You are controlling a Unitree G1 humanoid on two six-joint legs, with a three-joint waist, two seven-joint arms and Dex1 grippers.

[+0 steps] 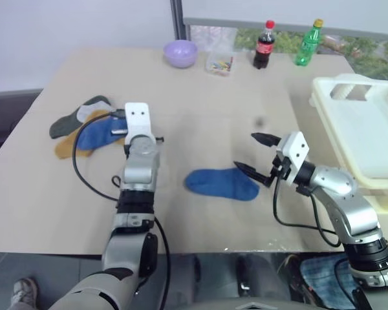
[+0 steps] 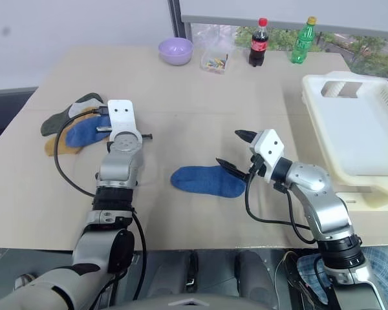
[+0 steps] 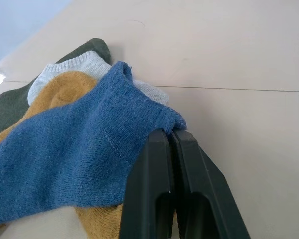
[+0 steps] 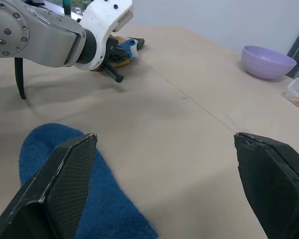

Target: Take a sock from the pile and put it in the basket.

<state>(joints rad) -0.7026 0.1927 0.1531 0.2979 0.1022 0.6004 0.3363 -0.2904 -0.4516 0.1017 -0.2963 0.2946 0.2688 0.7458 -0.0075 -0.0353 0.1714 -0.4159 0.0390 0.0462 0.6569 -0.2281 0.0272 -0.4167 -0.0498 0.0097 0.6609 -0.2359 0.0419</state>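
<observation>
Taking the lone blue sock (image 1: 221, 183) in the middle of the table (image 1: 200, 97) as your marker: your right gripper (image 1: 257, 155) hung just to its right with the jaws spread wide and nothing between them, one finger just over the sock's right-hand end.

Left of that sock, and a little farther back, your left gripper (image 3: 170, 144) had its fingers pressed together on the cuff edge of another blue sock (image 3: 74, 159) at the near edge of the pile (image 1: 84, 129). That sock lay flat on the mustard one (image 3: 60, 89), with the whitish and the dark grey-green socks behind it, so by my reading you had the pinch but the lift was not yet made.

Well to the right of the marker sock stood the basket (image 1: 323, 97), and what you could see of its floor was bare. Nothing was delivered; the carry across the table and the drop were left.

Farther back from the marker sock, near the table's far edge, stood a lilac bowl (image 1: 180, 53), a small clear box (image 1: 220, 62), a cola bottle (image 1: 264, 45) and a green bottle (image 1: 308, 42), all well off the route. Your own right arm stood between pile and basket.
</observation>
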